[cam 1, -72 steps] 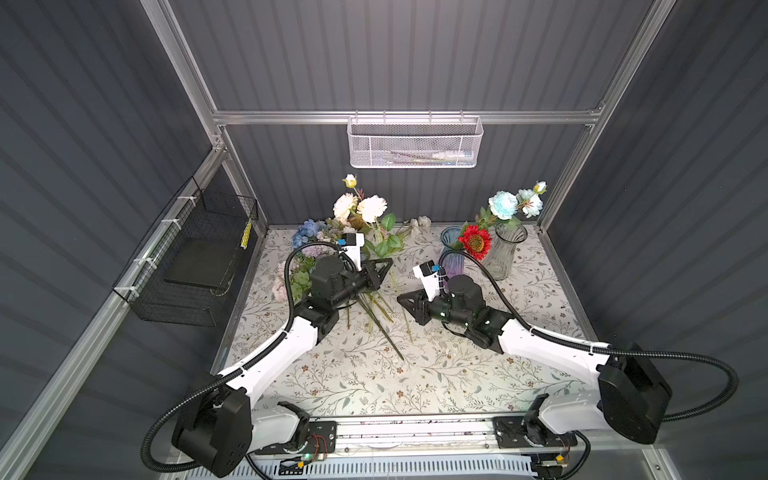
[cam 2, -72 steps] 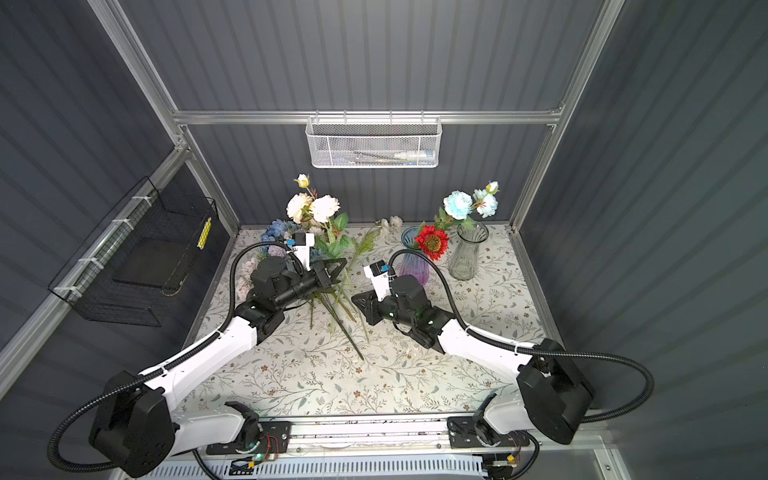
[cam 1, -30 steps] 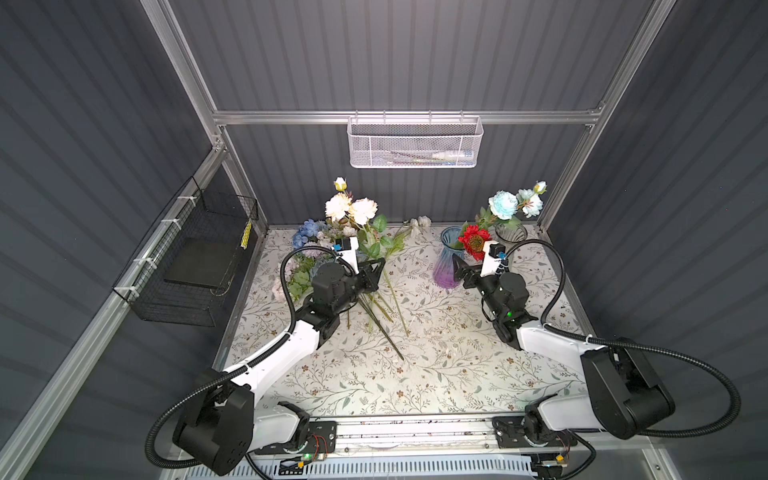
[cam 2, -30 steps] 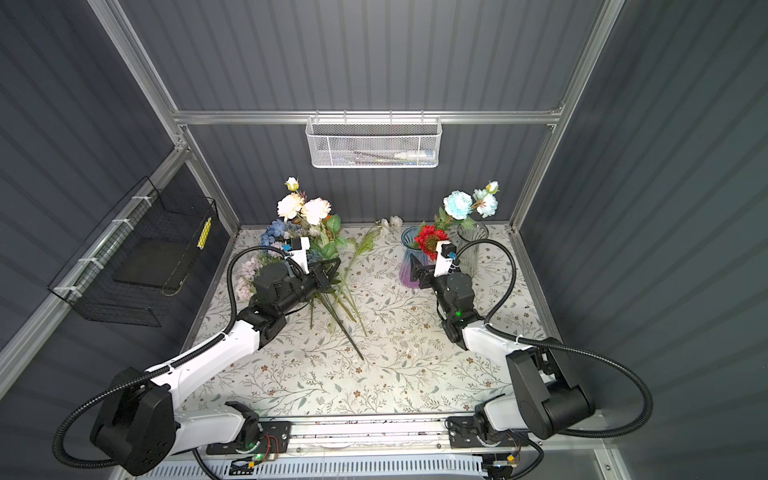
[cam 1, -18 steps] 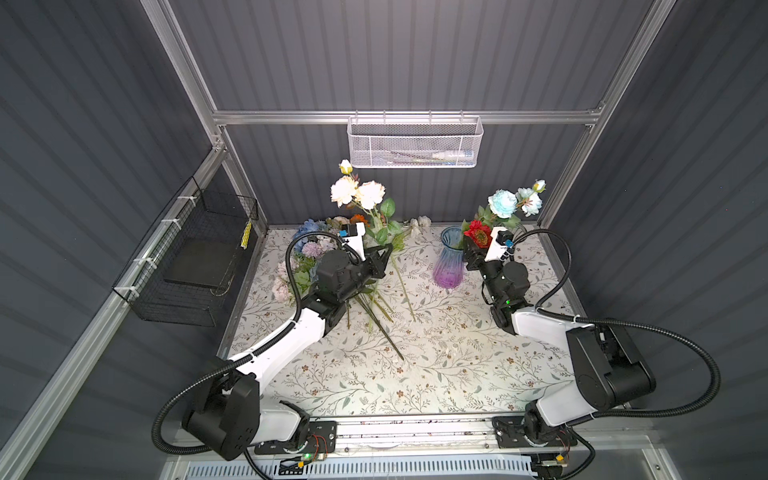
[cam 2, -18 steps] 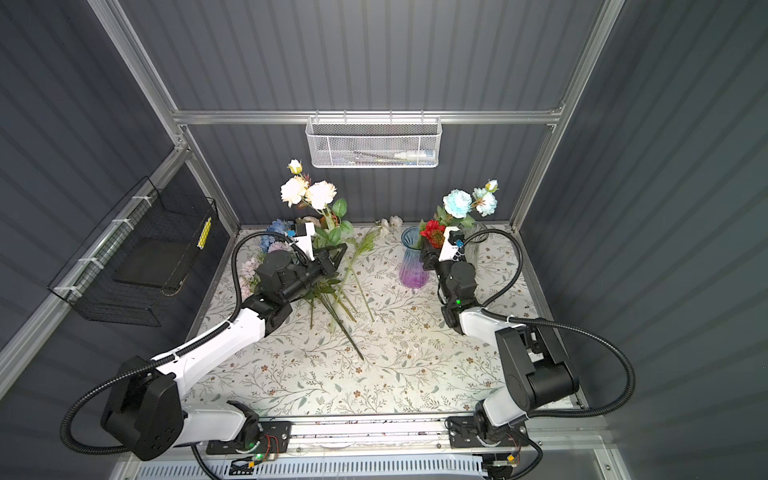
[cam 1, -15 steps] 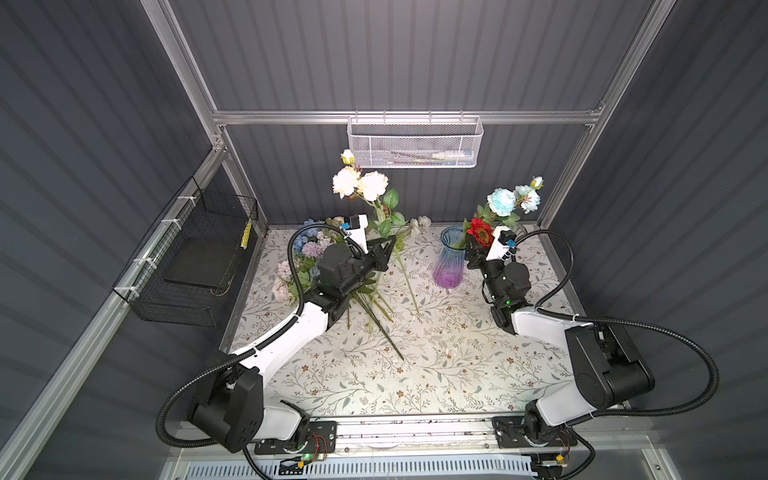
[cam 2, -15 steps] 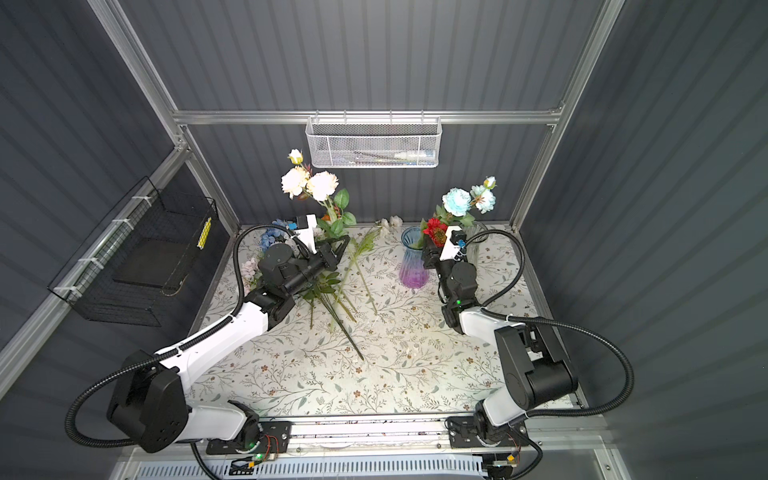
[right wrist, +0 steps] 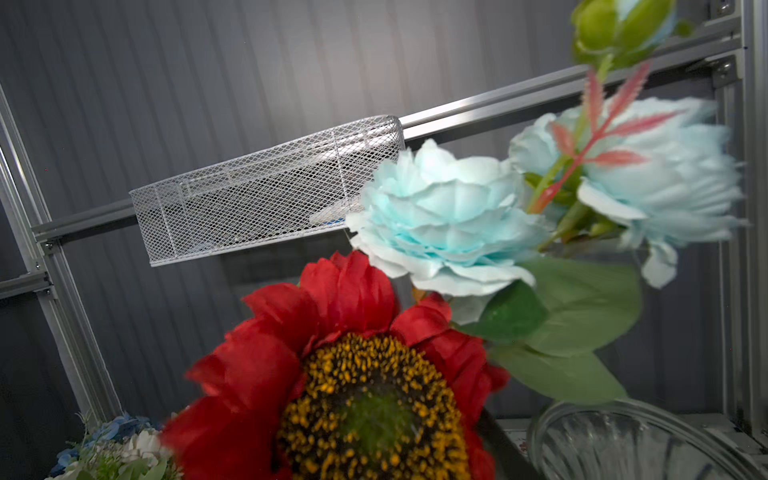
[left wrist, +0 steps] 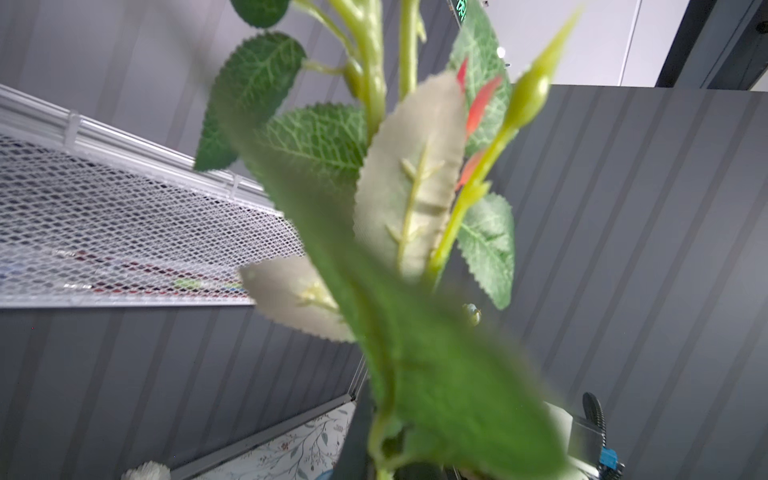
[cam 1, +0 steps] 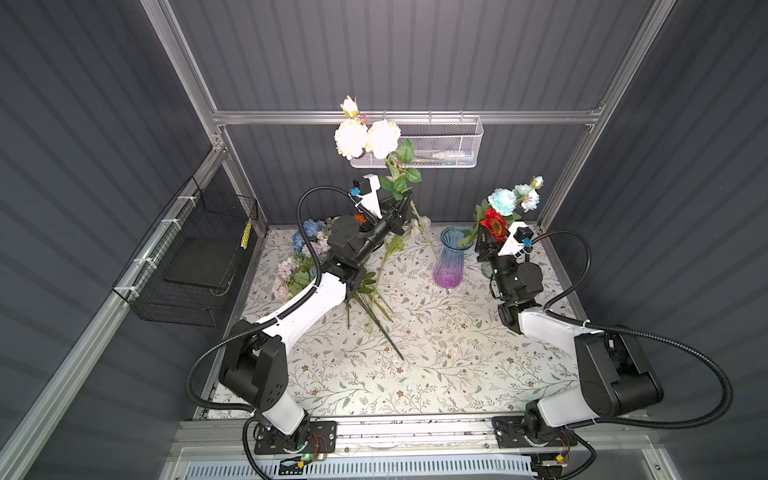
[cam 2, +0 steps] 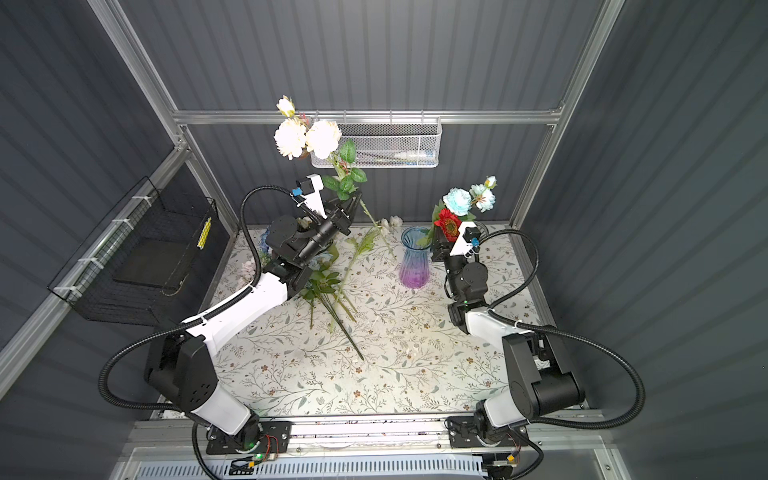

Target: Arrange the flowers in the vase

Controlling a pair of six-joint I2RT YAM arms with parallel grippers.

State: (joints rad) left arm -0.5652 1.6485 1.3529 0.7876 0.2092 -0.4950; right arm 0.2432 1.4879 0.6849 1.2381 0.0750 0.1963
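Cream flower (cam 1: 365,139) held high near the middle, its stem pinched in the tightly closed left gripper (cam 1: 401,206). Right gripper (cam 1: 483,246) sits at the red flower (cam 1: 493,221), right of the purple vase (cam 1: 451,266); we cannot tell its grip.

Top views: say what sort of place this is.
Likely a robot test cell: grey corrugated panels on an aluminium frame, left arm and right arm on a front rail, a floral tablecloth.

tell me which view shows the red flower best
The right wrist view: the red flower fills its lower half close up, with petals and yellow-dotted dark centre plain. In both top views it is only a small red head near the purple vase. The left wrist view does not show it.
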